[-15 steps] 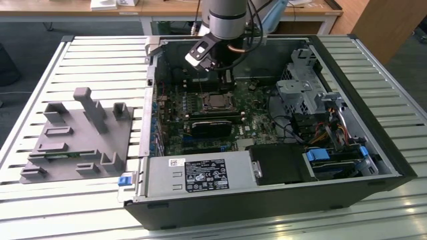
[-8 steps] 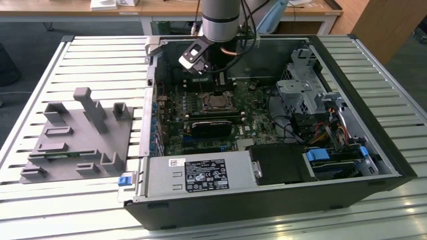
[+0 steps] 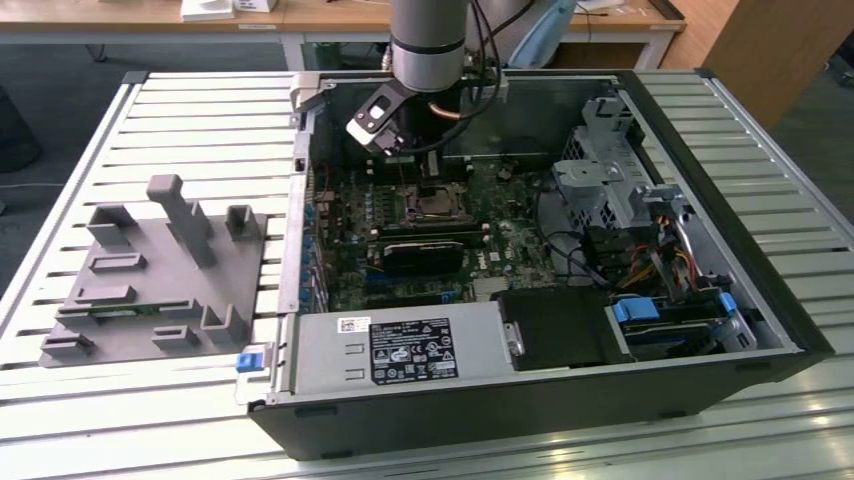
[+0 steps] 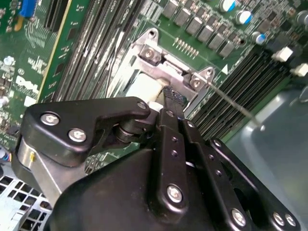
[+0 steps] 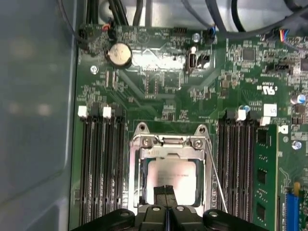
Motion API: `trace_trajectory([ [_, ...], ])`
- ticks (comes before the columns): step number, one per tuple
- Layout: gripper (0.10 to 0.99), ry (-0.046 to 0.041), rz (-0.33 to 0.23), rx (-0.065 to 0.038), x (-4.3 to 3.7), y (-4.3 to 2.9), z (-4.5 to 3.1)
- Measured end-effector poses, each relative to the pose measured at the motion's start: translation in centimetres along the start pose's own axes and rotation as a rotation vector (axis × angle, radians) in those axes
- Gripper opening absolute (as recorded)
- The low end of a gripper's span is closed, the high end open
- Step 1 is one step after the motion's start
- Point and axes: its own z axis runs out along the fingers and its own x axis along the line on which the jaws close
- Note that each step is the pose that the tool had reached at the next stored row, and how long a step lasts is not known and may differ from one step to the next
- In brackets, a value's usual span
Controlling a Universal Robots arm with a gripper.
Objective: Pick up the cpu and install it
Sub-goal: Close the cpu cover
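The cpu (image 5: 173, 175) is seen lying flat inside the socket (image 5: 142, 178) on the motherboard (image 5: 163, 91), its silver top facing up and bordered by the metal frame (image 5: 168, 141). In the first wrist view the end effector (image 5: 165, 191) is found directly over one edge of the cpu. Its two dark fingers are pressed together with barely a seam between them, and nothing is gripped by them. Whether the tips actually touch the chip's top cannot be told. In the second wrist view the same narrow tip is seen ending just at the pale square of the cpu, beside a screwed corner of the frame. A thin lever wire (image 5: 215, 180) is laid along one side of the socket, and banks of dark memory slots (image 5: 103, 163) are ranged on both sides of it. A round coin cell (image 5: 120, 54) is mounted elsewhere on the board, well apart from the socket.

In the exterior view the arm (image 3: 427, 40) is seen reaching down from above into the open computer case (image 3: 534, 415), which is laid on its side on a slatted surface (image 3: 200, 110). A power supply (image 3: 400, 350) is fitted along the case's near edge. On the exterior view's left, close beside the case, a grey tray (image 3: 134, 300) with upright posts is set on the surface.
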Motion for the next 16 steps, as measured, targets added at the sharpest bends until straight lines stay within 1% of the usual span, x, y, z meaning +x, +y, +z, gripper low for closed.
trace_trajectory([
  [9, 0.106, 0.0001, 0.0, 0.0, 0.03, -0.7, 0.52],
  [13, 0.106, -0.0001, 0.0, 0.0, 0.04, -0.79, 0.82],
  [16, 0.106, -0.0005, 0.0, 0.001, 0.03, -0.81, 0.88],
])
